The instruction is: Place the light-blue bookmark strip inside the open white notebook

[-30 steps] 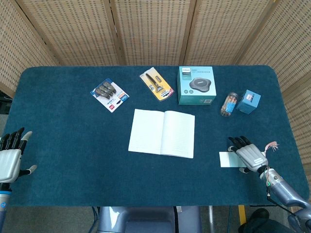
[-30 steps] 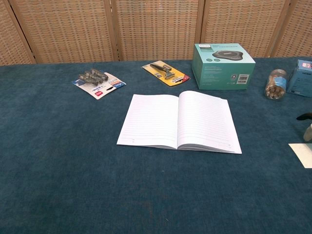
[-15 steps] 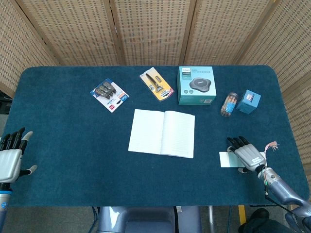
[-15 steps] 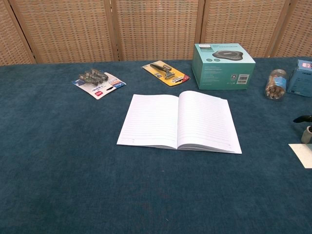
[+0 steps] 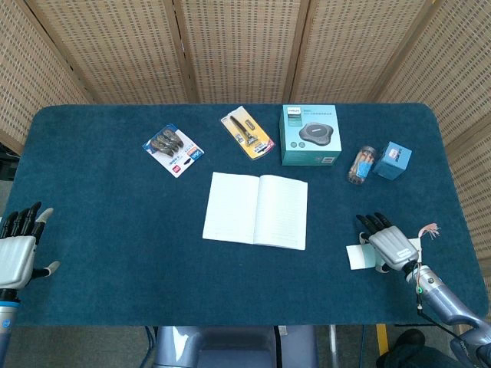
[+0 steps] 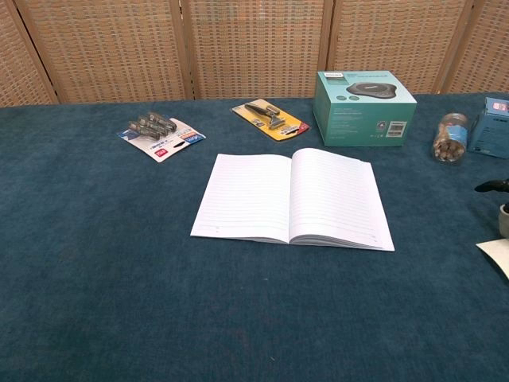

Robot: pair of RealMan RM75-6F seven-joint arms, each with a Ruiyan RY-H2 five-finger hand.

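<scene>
Resting my right robot hand [image 5: 389, 246] on bookmark [image 5: 354, 256], right of notebook [image 5: 255, 209] on worktop [image 5: 115, 230]. Grasp unclear, cannot tell. Advice: pinch edge firmly, lift clear, carry left onto open page.

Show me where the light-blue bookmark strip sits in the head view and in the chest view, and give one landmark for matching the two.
Head view: the bookmark strip lies low on the right, partly under the right hand, right of the open notebook.
Chest view: only a corner of the bookmark strip shows at the right edge, below the hand's fingertips.
Shared landmark: the teal box behind the notebook.
</scene>
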